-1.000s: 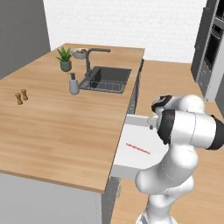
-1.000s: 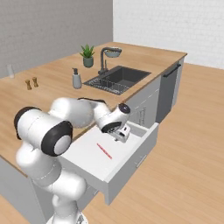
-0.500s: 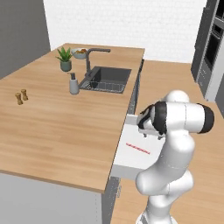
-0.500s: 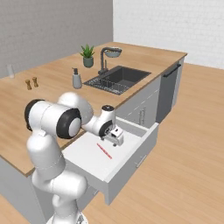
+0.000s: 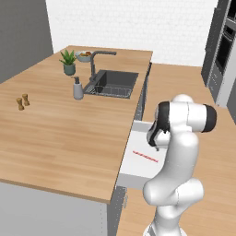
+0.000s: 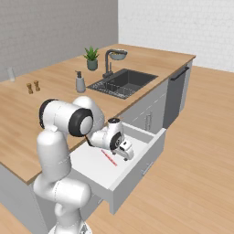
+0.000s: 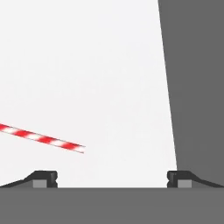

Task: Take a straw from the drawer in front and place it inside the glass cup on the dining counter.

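Spread wide, jaws of gripper [image 7: 112, 178], nothing between; both tips low in hand view, well apart, over white floor of drawer [image 7: 109, 65]. Same gripper [image 6: 124, 150] seen in right base view, hanging over drawer [image 6: 137, 157], pointed down, just beside straw [image 6: 109, 158] but not touching. In left base view gripper [image 5: 154, 139] sits partly behind forearm, above drawer [image 5: 138, 168].

Straw [image 7: 41, 139] lies flat on drawer floor, red/white stripes, one end reaching in from left edge of hand view, free end stopping left of centre, nearer left tip, not between tips. In left base view straw [image 5: 145, 157] lies approx mid-drawer, slanted. Dark grey band at right of hand view: drawer wall or beyond, can't tell which.

Drawer pulled open from side of dining counter [image 5: 60, 138], light grey front panel toward floor side. Dining counter [image 6: 27, 119] wood-grain, grey cabinets under.

Glass cup [image 6: 11, 74] upright at far left edge of counter in right base view, well apart from drawer.

Farther out on counter: two wooden shakers [image 5: 22, 102] side by side, soap dispenser [image 5: 78, 88] beside sink [image 5: 113, 83], faucet [image 5: 96, 62] behind, potted plant [image 5: 69, 62] + bowl [image 5: 84, 56] near far corner. Wood floor [image 6: 201, 151] around.
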Robot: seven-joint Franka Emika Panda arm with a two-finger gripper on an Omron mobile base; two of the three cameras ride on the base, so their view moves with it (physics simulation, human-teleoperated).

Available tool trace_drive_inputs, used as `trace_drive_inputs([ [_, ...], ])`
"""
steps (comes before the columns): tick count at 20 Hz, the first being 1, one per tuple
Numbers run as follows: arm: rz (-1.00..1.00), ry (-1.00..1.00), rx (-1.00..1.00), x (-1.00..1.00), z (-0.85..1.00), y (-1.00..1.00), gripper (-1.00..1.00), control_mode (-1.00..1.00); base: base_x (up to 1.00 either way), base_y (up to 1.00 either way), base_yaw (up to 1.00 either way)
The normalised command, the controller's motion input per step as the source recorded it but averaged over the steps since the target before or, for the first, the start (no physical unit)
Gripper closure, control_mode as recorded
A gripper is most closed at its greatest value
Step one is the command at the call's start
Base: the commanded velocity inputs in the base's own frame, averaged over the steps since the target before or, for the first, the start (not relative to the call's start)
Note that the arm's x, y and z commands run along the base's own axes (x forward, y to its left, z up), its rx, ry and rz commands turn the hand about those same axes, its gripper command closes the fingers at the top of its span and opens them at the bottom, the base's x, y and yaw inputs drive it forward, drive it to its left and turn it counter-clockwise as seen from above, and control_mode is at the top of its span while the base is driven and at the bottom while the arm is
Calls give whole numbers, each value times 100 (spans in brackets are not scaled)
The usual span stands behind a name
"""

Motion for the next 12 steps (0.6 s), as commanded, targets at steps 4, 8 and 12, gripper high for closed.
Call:
trace_drive_inputs([
  [4,-7,3,-3,0,-39,-55,-100,-100,0,0,0],
  [8,-6,5,-1,0,-26,-63,-100,-100,0,0,0],
  [12,-5,0,-1,-9,-5,-94,-100,-100,0,0,0],
])
